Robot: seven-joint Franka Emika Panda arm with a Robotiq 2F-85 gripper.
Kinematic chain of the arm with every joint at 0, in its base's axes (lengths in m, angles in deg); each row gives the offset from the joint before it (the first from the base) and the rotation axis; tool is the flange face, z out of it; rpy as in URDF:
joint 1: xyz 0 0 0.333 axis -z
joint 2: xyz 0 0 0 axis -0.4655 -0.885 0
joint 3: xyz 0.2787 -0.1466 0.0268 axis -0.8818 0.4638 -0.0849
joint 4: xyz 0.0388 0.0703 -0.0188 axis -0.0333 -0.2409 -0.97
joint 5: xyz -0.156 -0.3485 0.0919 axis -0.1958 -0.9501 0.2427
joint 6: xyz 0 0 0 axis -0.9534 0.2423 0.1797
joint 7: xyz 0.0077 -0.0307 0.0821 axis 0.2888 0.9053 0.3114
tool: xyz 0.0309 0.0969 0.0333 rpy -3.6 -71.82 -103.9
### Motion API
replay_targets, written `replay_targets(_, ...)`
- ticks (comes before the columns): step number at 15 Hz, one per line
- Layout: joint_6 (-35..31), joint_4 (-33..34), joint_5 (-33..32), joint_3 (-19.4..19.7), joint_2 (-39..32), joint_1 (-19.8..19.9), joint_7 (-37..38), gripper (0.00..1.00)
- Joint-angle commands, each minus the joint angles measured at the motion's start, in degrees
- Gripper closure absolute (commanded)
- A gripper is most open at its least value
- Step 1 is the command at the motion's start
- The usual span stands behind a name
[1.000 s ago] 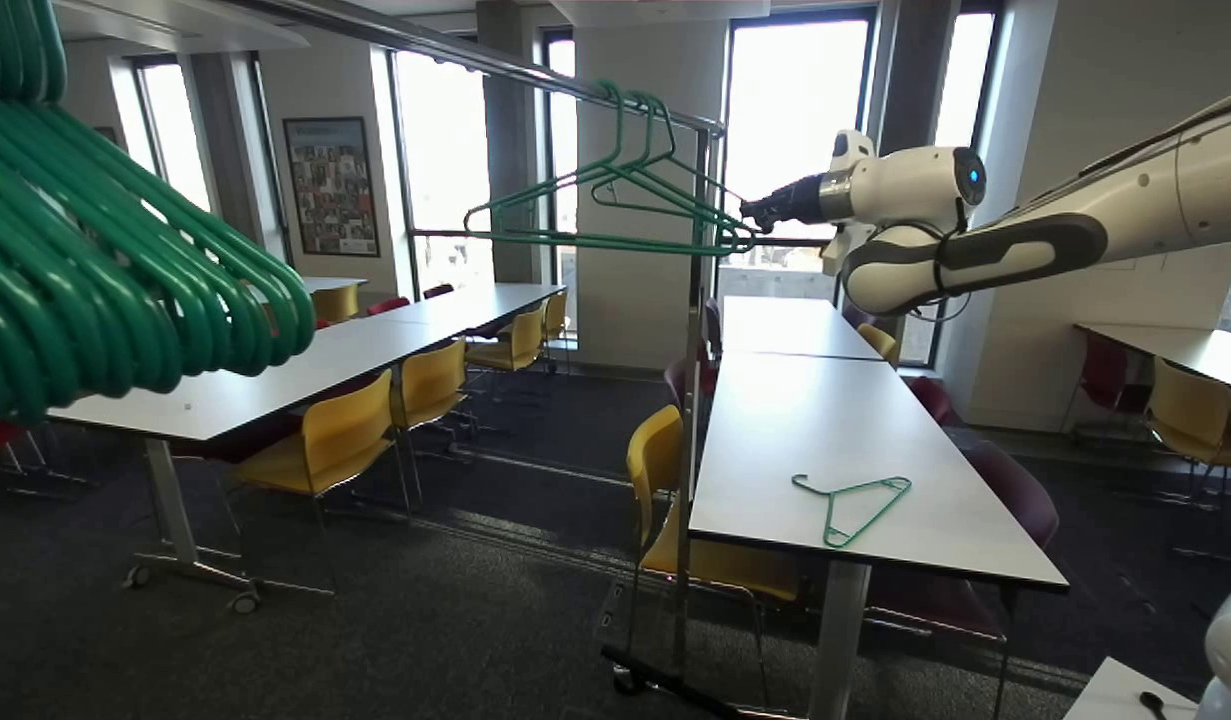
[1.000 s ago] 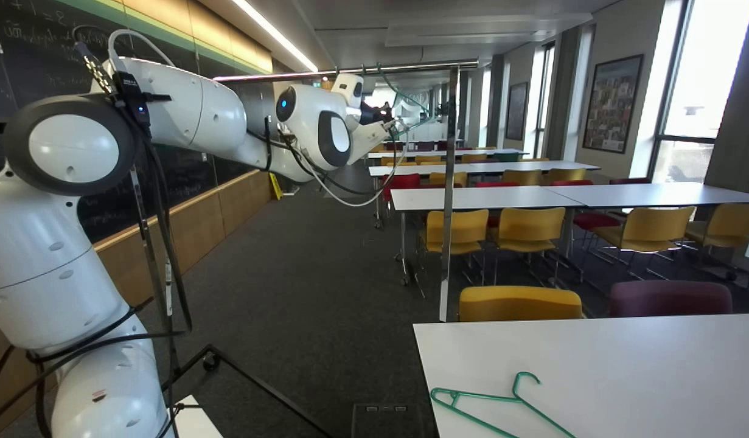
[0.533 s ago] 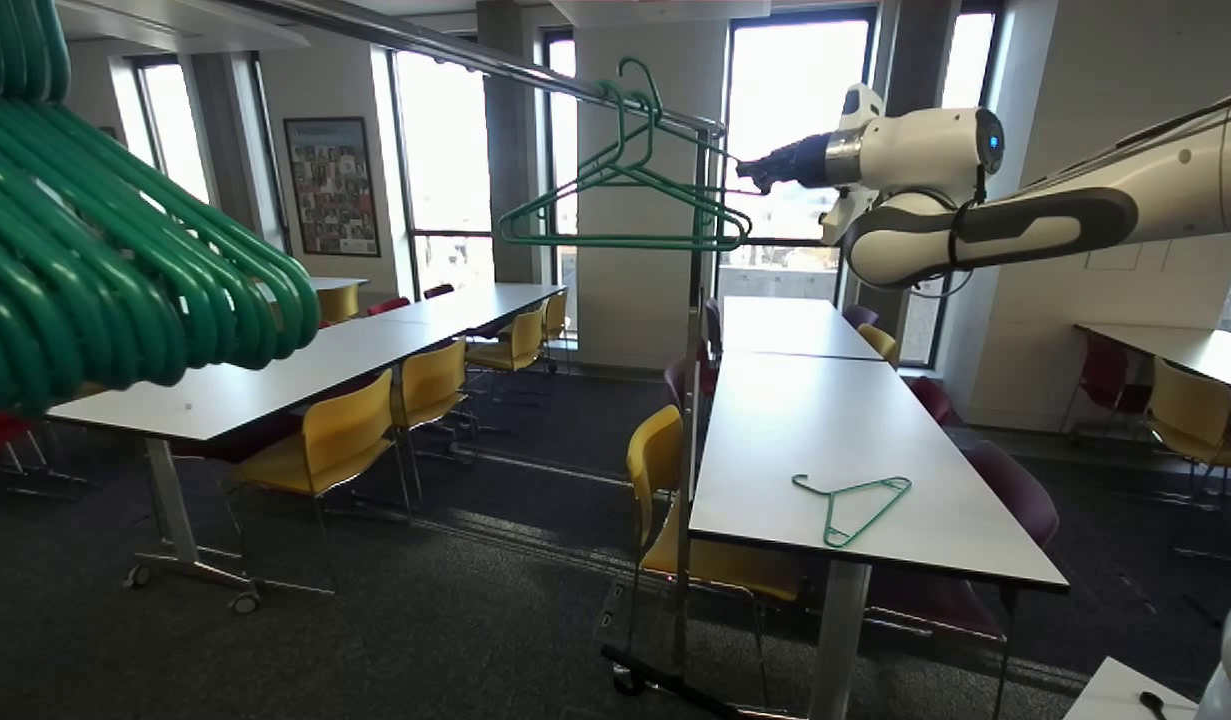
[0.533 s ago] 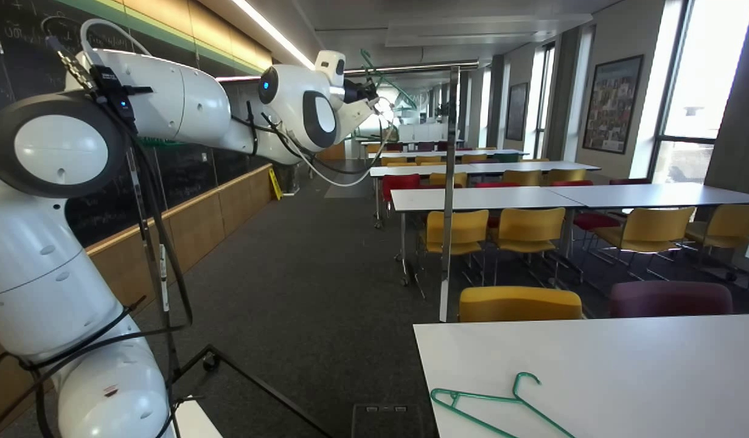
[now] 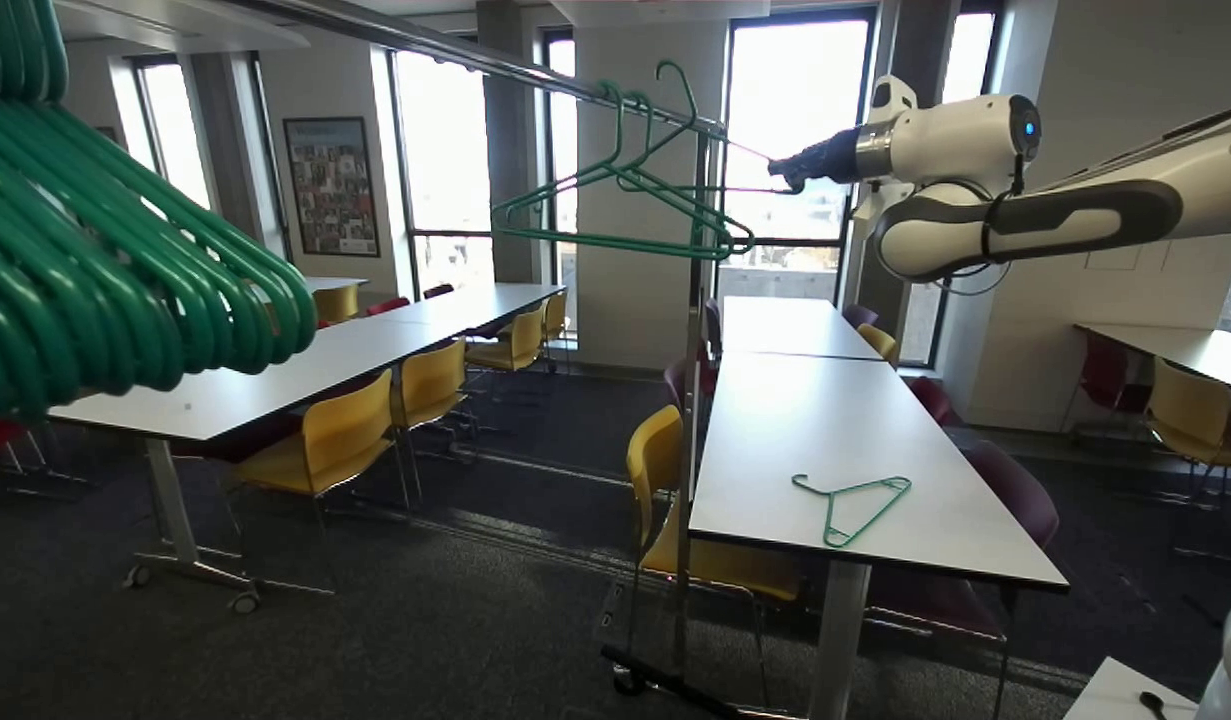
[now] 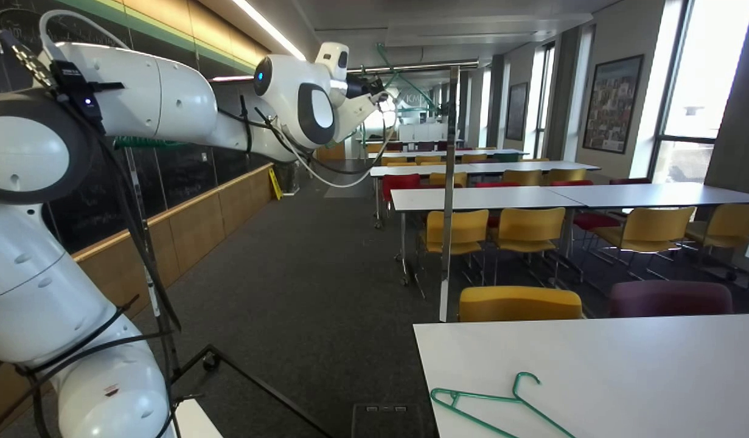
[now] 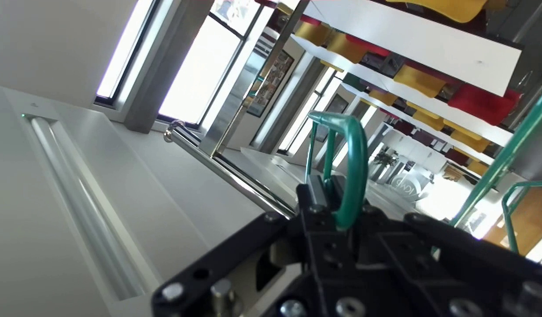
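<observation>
My gripper point(image 7: 329, 187) is shut on a green plastic hanger point(image 7: 356, 163), whose curved end bends up between the fingers in the wrist view. In an exterior view the gripper point(image 5: 783, 176) is right of the rack's end, and the held hanger's hook point(image 5: 690, 95) rises above the metal rail point(image 5: 535, 72). The same hook point(image 6: 383, 55) stands higher than the rail point(image 6: 432, 66) in an exterior view. Two more green hangers point(image 5: 585, 240) hang on the rail just left of the held one, overlapping it. Whether they touch it, I cannot tell.
A thick bunch of green hangers point(image 5: 125, 260) hangs close to the camera. Another green hanger point(image 5: 870, 490) lies on a white table point(image 5: 795, 420) below. The rack's upright post point(image 6: 449, 201) stands by the table, with yellow chairs point(image 6: 520, 303) around.
The gripper has risen with the held hanger and drawn back from the rack's end. The hanger's hook, at rail height a second ago, is now above the rail.
</observation>
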Motion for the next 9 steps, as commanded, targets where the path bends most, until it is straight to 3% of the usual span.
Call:
replay_targets(1,2.6,-6.4,0.4,1.7,6.9,-0.2,-1.9,0.98)
replay_targets(9,10.4,-16.1,-0.4,1.2,17.0,2.4,-1.6,0.98)
